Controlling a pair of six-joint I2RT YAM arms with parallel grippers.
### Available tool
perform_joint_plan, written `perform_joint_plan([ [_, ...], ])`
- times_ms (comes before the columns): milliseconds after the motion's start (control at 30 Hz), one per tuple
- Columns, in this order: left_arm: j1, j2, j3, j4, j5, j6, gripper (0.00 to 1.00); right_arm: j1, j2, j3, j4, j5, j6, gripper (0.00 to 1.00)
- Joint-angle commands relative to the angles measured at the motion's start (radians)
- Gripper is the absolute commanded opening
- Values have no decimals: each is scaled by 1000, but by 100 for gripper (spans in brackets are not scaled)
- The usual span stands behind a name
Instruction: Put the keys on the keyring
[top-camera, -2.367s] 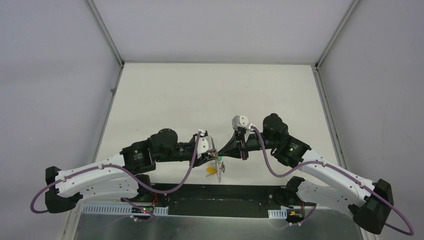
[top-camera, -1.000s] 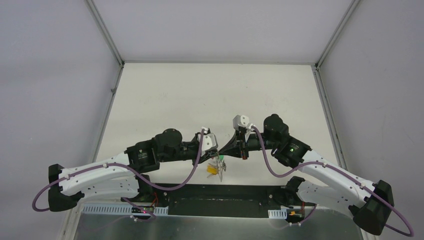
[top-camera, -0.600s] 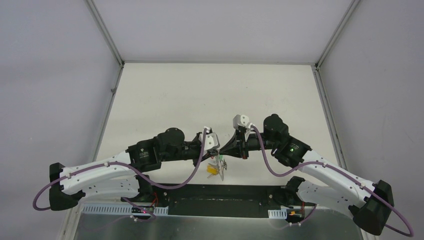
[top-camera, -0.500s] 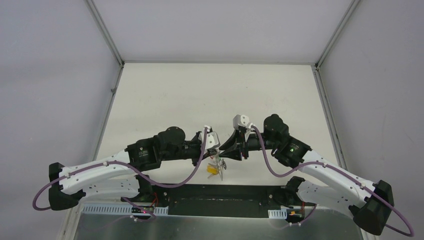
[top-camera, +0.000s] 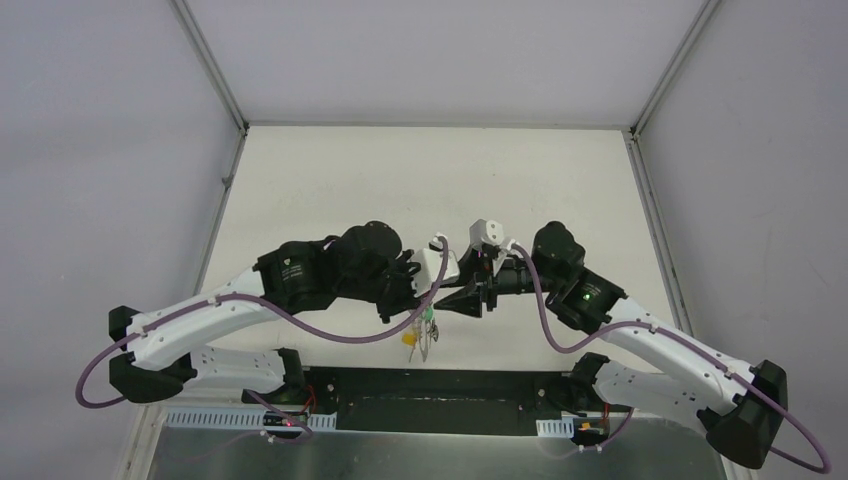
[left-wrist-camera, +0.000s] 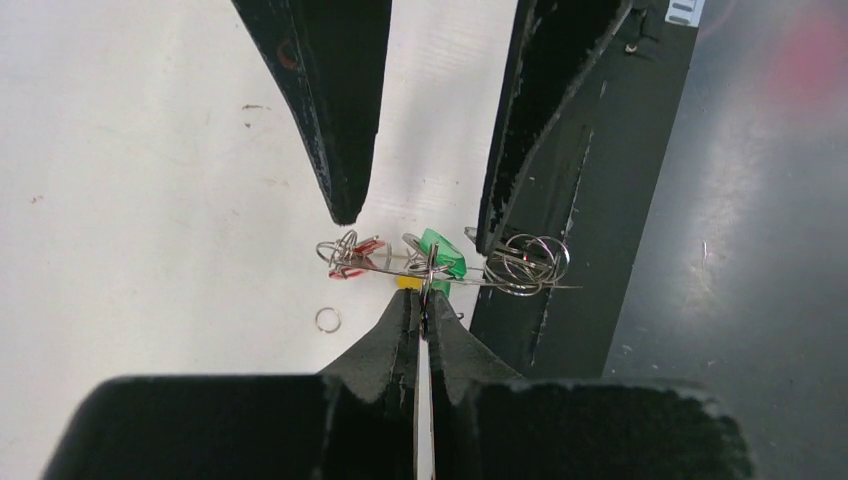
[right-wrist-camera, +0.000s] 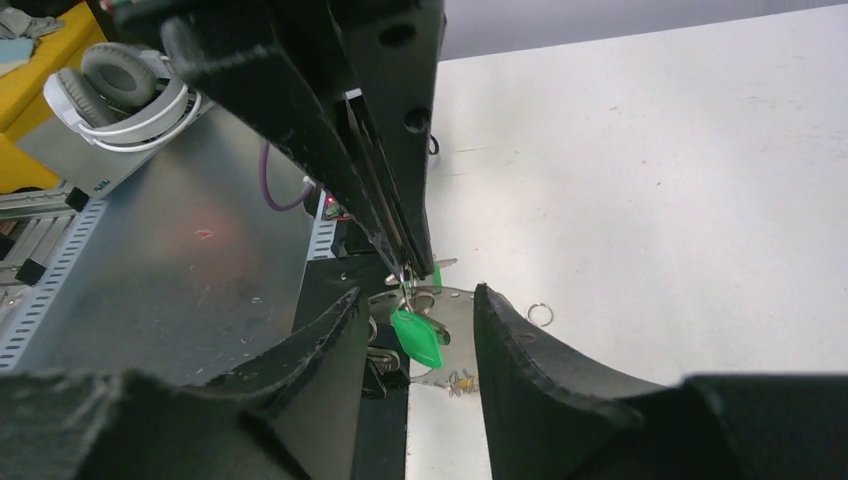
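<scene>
Over the near edge of the desk (left-wrist-camera: 150, 200), the right pincer (left-wrist-camera: 415, 230) comes in from 12 o'clock, its fingers spread wide and holding nothing. The left pincer (left-wrist-camera: 424, 310), at 6 o'clock, is squeezed tight on the keyring (left-wrist-camera: 470, 279). The keyring runs from 9 to 3, crossing the right pincer's gap. The green key (left-wrist-camera: 443, 255) hangs there.

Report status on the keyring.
Left gripper shut on keyring. Right gripper open, astride it. Green key dangling below. Loose small ring on table, clear of both.
</scene>
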Motion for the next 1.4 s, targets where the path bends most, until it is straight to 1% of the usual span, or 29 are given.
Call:
perform_joint_plan([
  [0, -6, 69, 138, -171, 27, -15, 0, 19, 20, 33, 116, -30, 51, 42],
  [100, -6, 106, 195, -208, 30, -25, 0, 27, 28, 9, 175, -35, 81, 29],
  [133, -6, 114, 207, -214, 29, -27, 0, 29, 33, 3, 194, -37, 93, 27],
  [200, -7, 125, 227, -223, 25, -25, 0, 38, 44, -5, 220, -40, 108, 25],
  [367, -7, 137, 251, -223, 21, -6, 0, 53, 61, -23, 239, -24, 108, 25],
  [600, -6, 135, 253, -216, 21, 5, 0, 57, 79, -38, 247, -16, 102, 25],
  [633, -6, 135, 252, -214, 26, 4, 0, 58, 81, -37, 250, -18, 102, 24],
  [667, -6, 136, 250, -212, 27, 4, 0, 58, 82, -36, 251, -19, 102, 19],
  [700, -7, 136, 246, -210, 30, 4, 0, 58, 83, -34, 252, -21, 101, 11],
  [767, -7, 138, 241, -208, 34, 4, 0, 58, 85, -32, 252, -24, 99, 0],
  [967, -6, 123, 218, -194, 16, 8, 0, 59, 86, -40, 282, -30, 123, 0],
  [1033, -6, 99, 193, -169, -6, -1, 14, 59, 82, -49, 307, -25, 137, 0],
  [1067, -7, 81, 176, -149, -17, -7, 19, 58, 79, -52, 319, -23, 143, 0],
  [1100, -7, 57, 152, -121, -23, -9, 23, 59, 76, -55, 328, -22, 147, 0],
  [1267, -6, -104, 3, 48, -29, -13, 31, 59, 66, -57, 340, -19, 152, 0],
  [1367, -7, -199, -91, 137, -36, -13, 32, 59, 57, -56, 340, -20, 156, 0],
])
